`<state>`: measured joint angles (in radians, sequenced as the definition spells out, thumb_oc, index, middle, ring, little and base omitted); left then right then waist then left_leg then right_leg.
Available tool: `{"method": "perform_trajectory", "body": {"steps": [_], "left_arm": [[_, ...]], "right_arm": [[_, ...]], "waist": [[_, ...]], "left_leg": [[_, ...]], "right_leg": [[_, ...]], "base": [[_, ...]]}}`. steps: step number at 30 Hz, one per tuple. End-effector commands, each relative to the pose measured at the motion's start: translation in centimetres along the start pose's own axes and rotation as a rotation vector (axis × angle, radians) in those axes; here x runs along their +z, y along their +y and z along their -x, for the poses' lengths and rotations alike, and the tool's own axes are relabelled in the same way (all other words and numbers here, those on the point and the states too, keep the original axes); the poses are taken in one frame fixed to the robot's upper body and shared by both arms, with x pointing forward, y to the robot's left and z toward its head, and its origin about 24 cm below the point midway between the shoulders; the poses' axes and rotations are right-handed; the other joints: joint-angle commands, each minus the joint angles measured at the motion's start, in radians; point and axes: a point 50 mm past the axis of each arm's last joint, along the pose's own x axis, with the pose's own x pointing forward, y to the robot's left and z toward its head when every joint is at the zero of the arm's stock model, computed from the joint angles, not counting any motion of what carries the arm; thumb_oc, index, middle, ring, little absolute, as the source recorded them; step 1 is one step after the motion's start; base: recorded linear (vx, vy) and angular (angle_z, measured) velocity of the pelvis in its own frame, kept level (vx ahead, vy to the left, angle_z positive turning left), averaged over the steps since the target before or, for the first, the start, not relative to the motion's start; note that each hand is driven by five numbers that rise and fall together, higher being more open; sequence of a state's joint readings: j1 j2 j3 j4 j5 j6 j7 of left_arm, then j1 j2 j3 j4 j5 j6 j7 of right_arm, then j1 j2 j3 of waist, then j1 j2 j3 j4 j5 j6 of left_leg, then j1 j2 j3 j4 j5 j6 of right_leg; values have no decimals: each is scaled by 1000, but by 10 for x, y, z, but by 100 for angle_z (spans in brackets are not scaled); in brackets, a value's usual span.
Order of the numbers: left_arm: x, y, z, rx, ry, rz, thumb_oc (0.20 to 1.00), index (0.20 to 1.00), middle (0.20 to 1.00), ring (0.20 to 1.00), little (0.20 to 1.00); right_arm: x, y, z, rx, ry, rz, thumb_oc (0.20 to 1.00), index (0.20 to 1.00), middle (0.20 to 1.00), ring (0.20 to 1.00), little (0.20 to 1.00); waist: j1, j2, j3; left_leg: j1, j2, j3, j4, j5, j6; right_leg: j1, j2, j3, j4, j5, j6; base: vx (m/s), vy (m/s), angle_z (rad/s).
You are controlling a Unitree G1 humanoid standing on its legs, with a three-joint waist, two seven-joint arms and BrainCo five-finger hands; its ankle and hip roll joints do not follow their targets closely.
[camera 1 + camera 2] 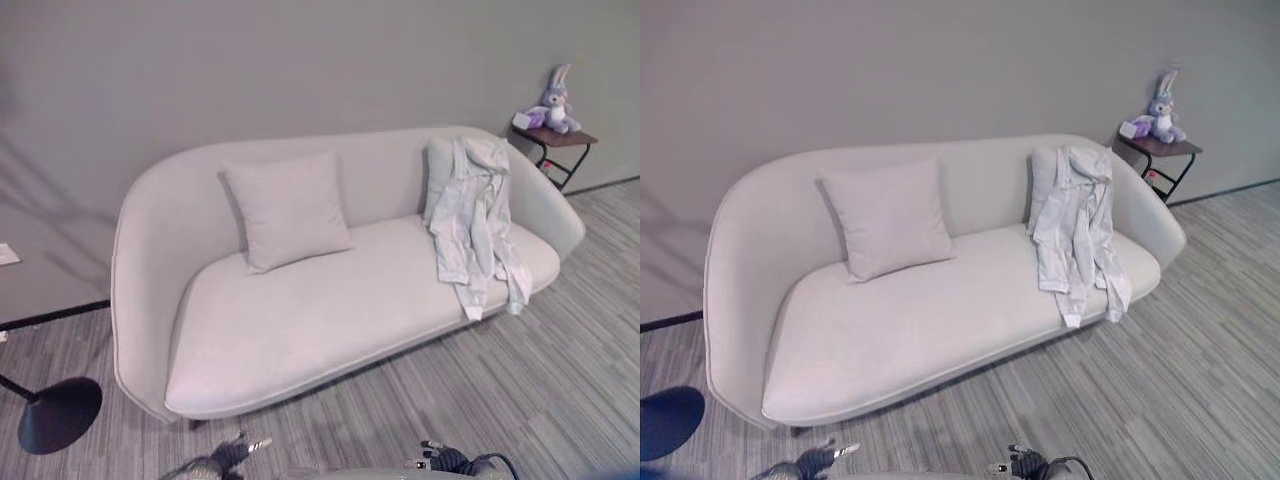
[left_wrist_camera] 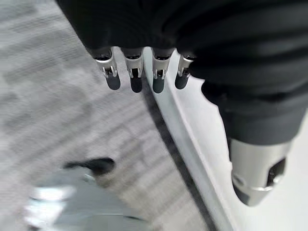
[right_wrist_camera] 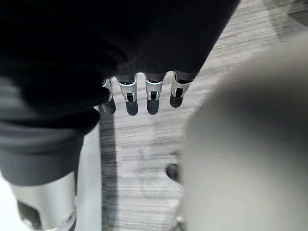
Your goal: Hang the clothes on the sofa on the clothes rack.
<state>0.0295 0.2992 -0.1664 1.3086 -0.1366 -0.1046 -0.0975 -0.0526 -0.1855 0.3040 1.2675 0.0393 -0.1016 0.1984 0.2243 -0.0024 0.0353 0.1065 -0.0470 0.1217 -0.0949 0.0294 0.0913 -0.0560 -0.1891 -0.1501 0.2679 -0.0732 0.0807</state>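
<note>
A pale grey sofa (image 1: 330, 320) stands against a plain grey wall (image 1: 250, 70) on a striped grey floor (image 1: 560, 390). A square cushion (image 1: 288, 210) of the same colour leans on the backrest, a little to the left of the middle. To the right of the sofa, near the wall, there is a small side table (image 1: 556, 140) with a dark top and thin black legs; on its tabletop sits a purple and white toy rabbit (image 1: 555, 100). At the left edge, on the floor, lies a round dark base (image 1: 58, 412) with a thin rod; what it belongs to is cut off.

The clothes (image 1: 475, 225), a light, pale garment, hang over a second cushion at the right end of the sofa and fall down over the seat, with the lower ends reaching past the front edge. Nothing lies on top of the garment, and the seat between it and the first cushion is free.

Both hands are well above the floor in front of the sofa, well apart from the clothes. The left hand (image 2: 139, 77) has its fingers (image 2: 136, 79) straight and side by side, holding nothing; below it runs the sofa's front edge. The right hand (image 3: 144, 96) is the same, fingers (image 3: 152, 98) straight and empty. A large blurred grey shape beside the right hand is hard to make out.
</note>
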Motion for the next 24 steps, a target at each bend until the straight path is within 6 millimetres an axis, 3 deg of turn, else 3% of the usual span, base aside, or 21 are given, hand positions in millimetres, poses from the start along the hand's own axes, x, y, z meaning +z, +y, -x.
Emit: {"method": "perform_trajectory", "body": {"steps": [1,4,5,7,10,11,12,17,19,20,21,22,24], "left_arm": [[30,-2,-5,6,-84,-9,1000,1000,1000,1000,1000],[38,0,-5,20,-112,-12,1000,1000,1000,1000,1000],[44,3,-5,30,-132,-15,1000,1000,1000,1000,1000],[50,6,-4,36,-157,-19,1000,1000,1000,1000,1000],[47,5,-3,29,-163,4,1000,1000,1000,1000,1000],[47,5,-3,29,-162,4,1000,1000,1000,1000,1000],[44,2,-3,19,-155,17,1000,1000,1000,1000,1000],[44,-18,-5,-54,-159,-15,1000,1000,1000,1000,1000],[44,-21,-5,-62,-163,-8,1000,1000,1000,1000,1000],[45,-22,-5,-67,-166,-1,1000,1000,1000,1000,1000],[44,-23,-5,-69,-157,-2,1000,1000,1000,1000,1000],[44,-23,-5,-69,-157,-2,1000,1000,1000,1000,1000],[43,-24,-6,-67,-149,-2,1000,1000,1000,1000,1000]], "right_arm": [[9,-24,4,-77,-34,21,1000,1000,1000,1000,1000],[3,-27,6,-86,-14,14,1000,1000,1000,1000,1000],[2,-27,6,-83,-3,22,1000,1000,1000,1000,1000],[0,-26,6,-84,1,23,1000,1000,1000,1000,1000],[4,-31,7,-92,-19,43,1000,1000,1000,1000,1000],[4,-31,7,-92,-19,43,1000,1000,1000,1000,1000],[5,-38,10,-115,-34,42,1000,1000,1000,1000,1000],[5,-54,16,-174,-57,1,1000,1000,1000,1000,1000],[4,-56,16,-180,-48,5,1000,1000,1000,1000,1000],[6,-55,16,-179,-50,8,1000,1000,1000,1000,1000],[9,-49,13,-156,-56,18,1000,1000,1000,1000,1000],[9,-48,13,-156,-56,17,1000,1000,1000,1000,1000],[10,-44,11,-143,-61,7,1000,1000,1000,1000,1000]], "waist": [[-3,18,24],[-36,38,34],[-48,30,36],[-48,-5,18],[-51,-6,-5],[-52,-6,-5],[-63,-2,-16],[-90,-2,3],[-87,-1,20],[-78,-2,28],[-45,-13,40],[-44,-12,42],[-23,-10,38]], "left_leg": [[5,71,-135,8,-6,-130],[34,119,-162,8,-13,-135],[59,150,-175,8,-11,-141],[68,170,-170,8,-8,-149],[71,252,-170,8,23,-152],[72,253,-171,8,23,-152],[71,302,-145,10,60,-148],[5,379,-51,245,54,-122],[-13,376,-52,301,48,-123],[-27,333,-88,328,34,-124],[-89,215,-150,320,8,-128],[-87,215,-149,322,5,-128],[-108,174,-115,221,6,-139]], "right_leg": [[65,23,3,-276,129,-79],[-19,-61,56,-355,152,-62],[-56,-90,71,-355,172,-49],[-33,-90,28,-355,162,-50],[-5,-31,22,-355,176,-36],[-4,-30,22,-355,176,-36],[21,12,6,-355,171,-31],[94,50,-43,-355,149,-35],[114,57,-46,-355,144,-39],[123,70,-34,-355,138,-45],[131,97,0,-355,128,-57],[133,98,1,-355,126,-57],[137,127,6,-355,113,-60]], "base": [[149,-131,3],[212,-256,38],[257,-453,53],[224,-500,26],[170,-468,24],[143,-455,7],[137,-429,3],[152,-423,14],[68,-227,17],[110,-276,18],[116,-275,17],[115,-255,7],[150,-108,-37]]}}
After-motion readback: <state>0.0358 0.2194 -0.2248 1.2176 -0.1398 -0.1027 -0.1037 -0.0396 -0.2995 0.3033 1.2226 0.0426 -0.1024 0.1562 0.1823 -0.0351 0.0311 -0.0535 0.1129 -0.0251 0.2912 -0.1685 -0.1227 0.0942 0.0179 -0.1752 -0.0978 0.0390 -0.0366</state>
